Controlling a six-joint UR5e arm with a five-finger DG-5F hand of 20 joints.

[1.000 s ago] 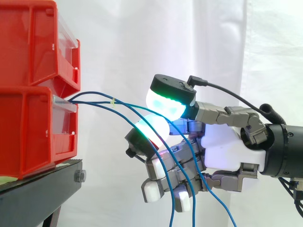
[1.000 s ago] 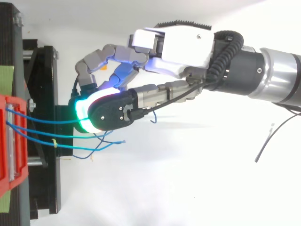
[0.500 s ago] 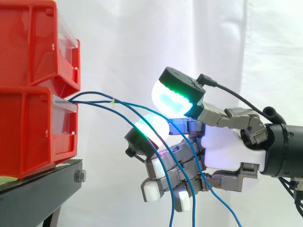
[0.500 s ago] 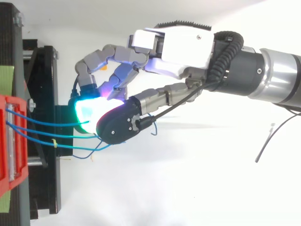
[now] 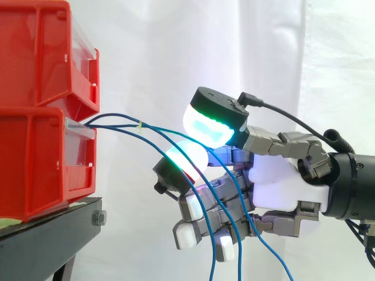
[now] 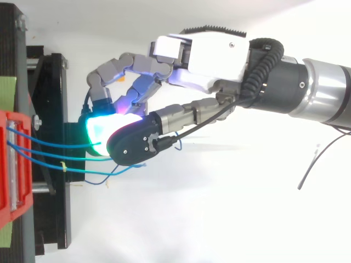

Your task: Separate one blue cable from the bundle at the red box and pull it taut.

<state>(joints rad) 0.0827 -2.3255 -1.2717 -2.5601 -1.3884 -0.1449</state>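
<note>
Three thin blue cables [image 5: 117, 124] leave the front of the lower red box [image 5: 35, 158] and fan out to the right; from above the blue cables [image 6: 55, 143] run side by side. My hand [image 5: 281, 181] sits right of the box with its fingers curled. The thumb pad [image 5: 205, 126] glows green-cyan above a lit fingertip [image 5: 187, 155], and one blue cable passes between the two, pinched. The other cables sag across the lower fingers and hang down out of view. Seen from above, the hand [image 6: 203, 55] has its thumb covering the pinch.
A second red bin [image 5: 35, 52] is stacked on the lower box. Both rest on a black stand [image 5: 47, 234] whose edge juts toward the hand. A white curtain hangs behind. A small yellow tie [image 5: 140, 126] marks one cable near the box.
The thumb lifted off the fingertip half a second ago and has now come back down onto it. Palm, lower fingers and cables have barely moved.
</note>
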